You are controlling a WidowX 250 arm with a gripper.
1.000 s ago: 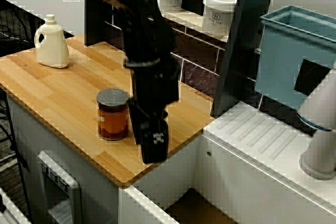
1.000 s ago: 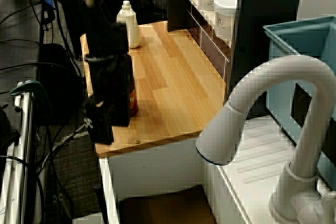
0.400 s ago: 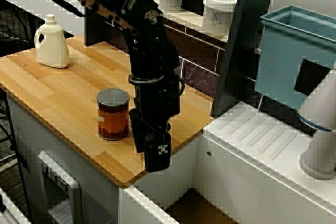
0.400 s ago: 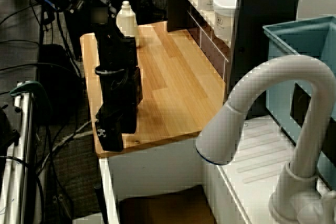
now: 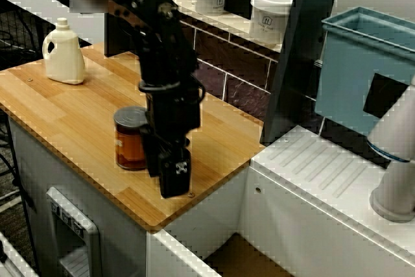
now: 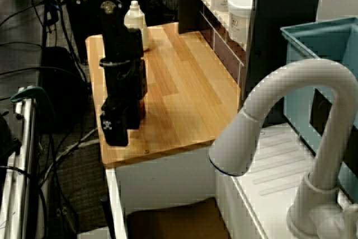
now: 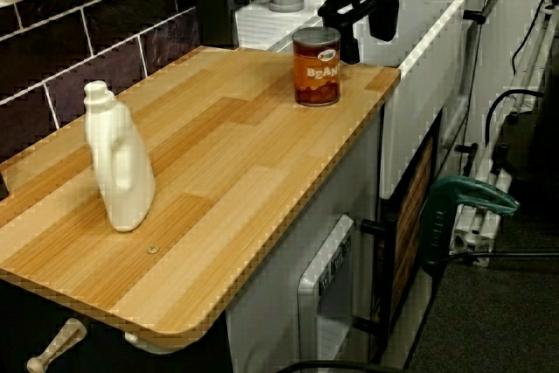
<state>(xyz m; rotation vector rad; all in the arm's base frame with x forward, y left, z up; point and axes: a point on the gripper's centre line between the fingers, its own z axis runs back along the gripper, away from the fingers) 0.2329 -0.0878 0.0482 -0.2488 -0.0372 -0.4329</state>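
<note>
A brown bean can [image 5: 130,139] with a grey lid stands near the front right corner of the wooden counter [image 5: 65,115]. In the view from the counter's front, my black gripper [image 5: 172,176] hangs just right of the can, low over the wood and partly covering it. In the view along the counter, the gripper [image 7: 367,34] is open, its two fingers apart. The nearer finger [image 7: 349,45] is right beside the can [image 7: 316,65], and nothing sits between the fingers. In the view past the tap, the gripper [image 6: 115,130] hides the can.
A white handled bottle [image 5: 63,53] stands at the counter's far left. Three white tubs [image 5: 270,15] sit on the shelf behind. To the right are a white drainboard [image 5: 324,173], a blue bin [image 5: 363,76] and a grey tap [image 6: 279,138]. The counter's edge [image 5: 155,222] is close.
The arm shifted slightly left and back over the counter, bringing the gripper against the can's right side. The can has shifted slightly left.
</note>
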